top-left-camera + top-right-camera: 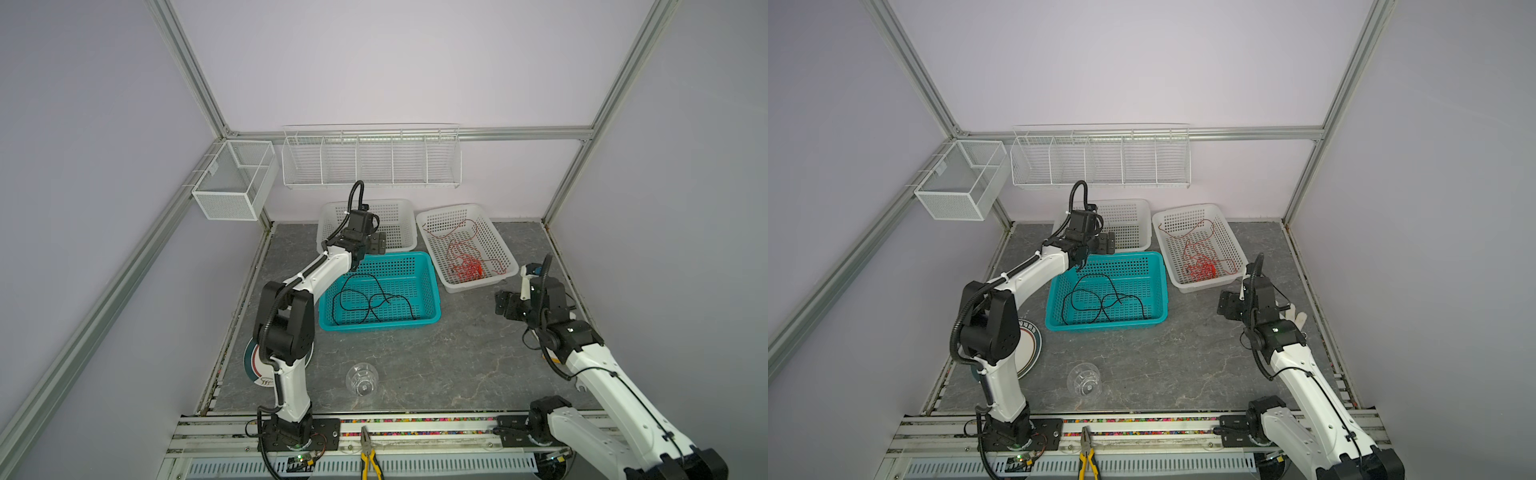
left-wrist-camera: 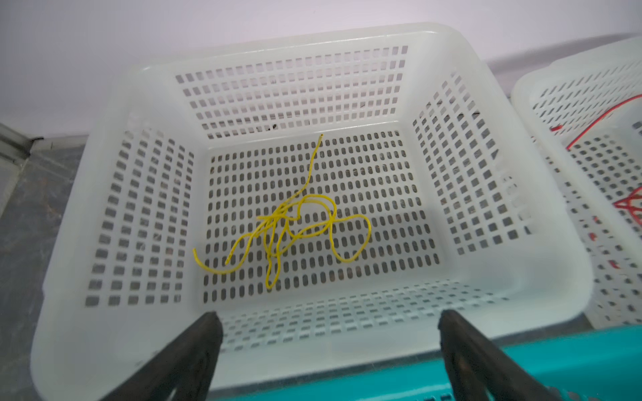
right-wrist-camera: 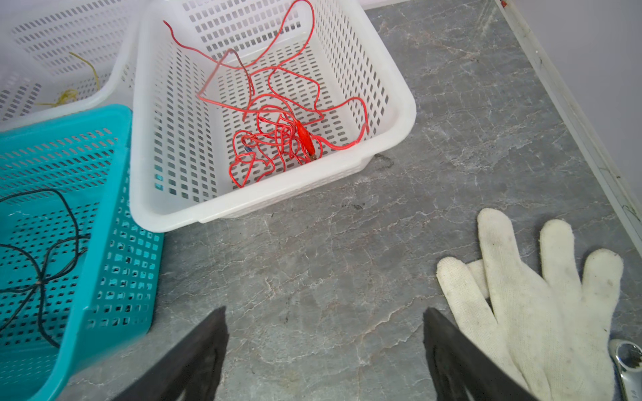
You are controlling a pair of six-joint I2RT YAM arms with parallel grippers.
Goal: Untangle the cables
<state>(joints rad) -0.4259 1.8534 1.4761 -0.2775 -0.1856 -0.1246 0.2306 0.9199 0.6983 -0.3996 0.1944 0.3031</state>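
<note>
Three baskets [image 1: 374,326]: one yellow cable [image 2: 278,219], one black cable [image 1: 384,298], one red tangle [image 3: 305,137].

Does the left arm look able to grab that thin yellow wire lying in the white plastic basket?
Probably yes. The left tool hangs open above the white plastic basket's near rim, and the thin yellow wire lies uncovered on its floor, nothing between them.

In both top views the left arm [image 1: 324,270] covers part of the white basket [image 1: 399,232] behind the teal basket [image 1: 374,326], hiding its yellow cable [image 2: 288,213]. The pliers [image 1: 365,442] run off the frame's edge. A metal tool [image 3: 627,361], perhaps a wrench, is cut off in the right wrist view.
</note>
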